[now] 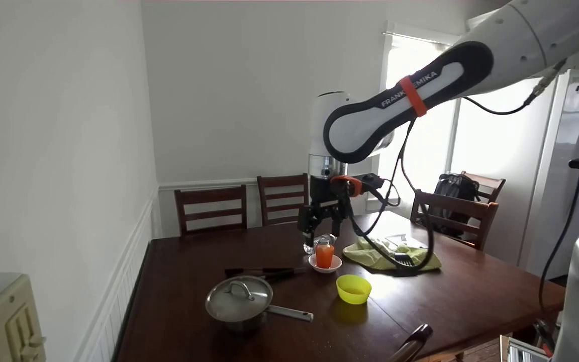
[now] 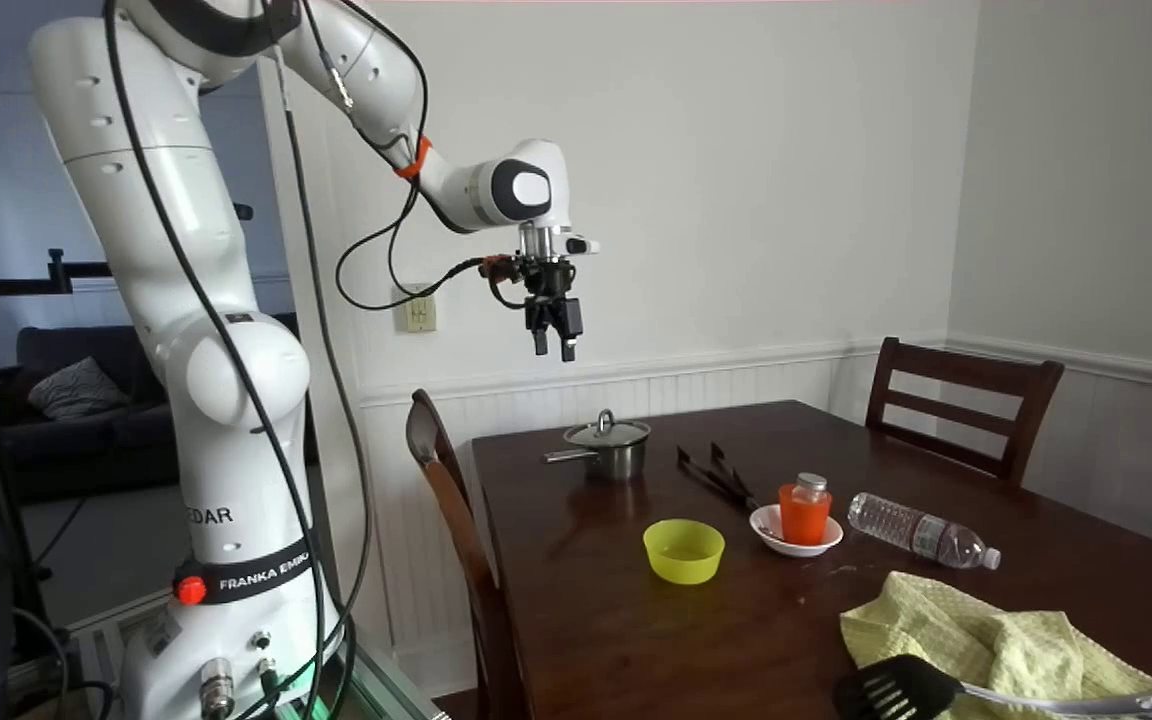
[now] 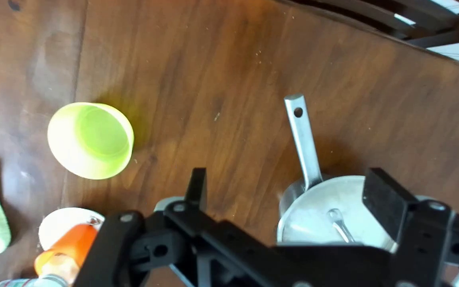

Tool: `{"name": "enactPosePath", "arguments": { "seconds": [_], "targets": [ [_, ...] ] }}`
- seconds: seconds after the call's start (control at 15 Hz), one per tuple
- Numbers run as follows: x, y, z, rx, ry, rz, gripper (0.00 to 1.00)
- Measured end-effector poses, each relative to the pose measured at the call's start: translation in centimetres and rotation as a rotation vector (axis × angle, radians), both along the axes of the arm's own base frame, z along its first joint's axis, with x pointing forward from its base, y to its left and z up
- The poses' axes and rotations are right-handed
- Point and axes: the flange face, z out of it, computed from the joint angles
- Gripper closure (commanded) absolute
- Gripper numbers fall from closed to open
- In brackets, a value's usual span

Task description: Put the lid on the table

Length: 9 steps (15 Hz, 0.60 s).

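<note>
The lid (image 1: pixel 234 304) is round, silvery and slightly domed, with a small loop handle on top. It rests on the saucepan (image 2: pixel 618 462), whose long handle sticks out beside it. The lid also shows in an exterior view (image 2: pixel 604 434) and in the wrist view (image 3: pixel 309 223), where the gripper hides its lower part. The saucepan stands on the dark brown table (image 2: pixel 596 590). My gripper (image 2: pixel 554 350) is open and empty, well above the table and apart from the lid. In the wrist view the gripper (image 3: pixel 286 175) has its fingers wide apart, one overlapping the lid's right side.
A yellow bowl (image 2: pixel 684 560) stands near the saucepan. A white dish (image 2: pixel 771 535) holds an orange cup (image 2: pixel 804 515) with a jar. Black tongs (image 2: pixel 716 478), a plastic bottle (image 2: pixel 921 532), a cloth (image 2: pixel 976 630) and a spatula (image 2: pixel 896 690) lie on the table. Chairs (image 2: pixel 966 405) surround it.
</note>
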Motion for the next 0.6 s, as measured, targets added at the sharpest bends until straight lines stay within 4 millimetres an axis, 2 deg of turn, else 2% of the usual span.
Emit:
{"name": "enactPosePath", "arguments": {
  "seconds": [0.47,0.6],
  "targets": [
    [11.5,-1.2,-6.5,-0.016,-0.009,0.108,0.00],
    [14.5,-0.8,-8.5,-0.012,0.001,0.154,0.00]
  ]
}}
